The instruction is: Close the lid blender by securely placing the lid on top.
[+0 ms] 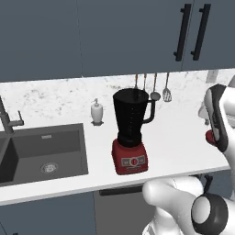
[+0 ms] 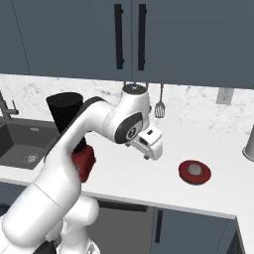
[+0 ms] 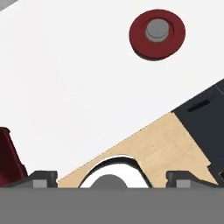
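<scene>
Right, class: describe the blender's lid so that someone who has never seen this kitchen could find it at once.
Start at the white counter under the dark cabinets, then look right of the blender, past the robot's arm. The lid lies flat there near the front edge: a round red disc with a grey centre knob, unlike the boxy red blender base.

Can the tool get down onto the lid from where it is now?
Probably yes: the lid lies flat on bare counter, nothing beside it, and the tool is open nearby.
</scene>
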### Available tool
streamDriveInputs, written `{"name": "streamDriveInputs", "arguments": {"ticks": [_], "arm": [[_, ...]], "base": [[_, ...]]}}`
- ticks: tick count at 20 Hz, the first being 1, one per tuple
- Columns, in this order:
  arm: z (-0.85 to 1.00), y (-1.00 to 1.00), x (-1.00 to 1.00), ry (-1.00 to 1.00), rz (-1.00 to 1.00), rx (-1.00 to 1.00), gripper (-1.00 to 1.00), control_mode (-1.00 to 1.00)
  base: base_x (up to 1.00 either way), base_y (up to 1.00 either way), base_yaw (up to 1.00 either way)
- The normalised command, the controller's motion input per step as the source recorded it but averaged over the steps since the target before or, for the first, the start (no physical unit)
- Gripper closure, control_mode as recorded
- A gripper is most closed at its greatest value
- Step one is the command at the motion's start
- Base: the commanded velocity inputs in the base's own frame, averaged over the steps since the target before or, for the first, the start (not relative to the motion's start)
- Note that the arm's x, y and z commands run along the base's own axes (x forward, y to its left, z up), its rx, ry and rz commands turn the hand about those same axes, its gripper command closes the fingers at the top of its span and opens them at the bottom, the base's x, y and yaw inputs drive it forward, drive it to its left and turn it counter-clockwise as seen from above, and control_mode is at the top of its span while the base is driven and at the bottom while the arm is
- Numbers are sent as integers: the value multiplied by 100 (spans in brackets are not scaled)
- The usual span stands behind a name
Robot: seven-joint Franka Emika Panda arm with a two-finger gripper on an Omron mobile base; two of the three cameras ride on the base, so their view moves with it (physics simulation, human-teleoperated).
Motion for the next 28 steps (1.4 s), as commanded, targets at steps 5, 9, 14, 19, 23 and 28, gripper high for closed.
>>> {"name": "streamDriveInputs", "arguments": {"ticks": [5,9,14,19,23,28], "arm": [[-36,-100,30,17,-20,9,-100,-100],[-30,-99,28,13,-19,8,-100,-100],[-24,-79,34,9,-12,5,-100,-100],[-14,-61,30,0,0,0,-100,-100],[-35,-14,37,-4,0,0,-100,-100],[-57,0,34,-20,0,0,-100,-100]], "base": [[0,0,0],[0,0,0],[0,0,0],[0,0,0],[0,0,0],[0,0,0]]}}
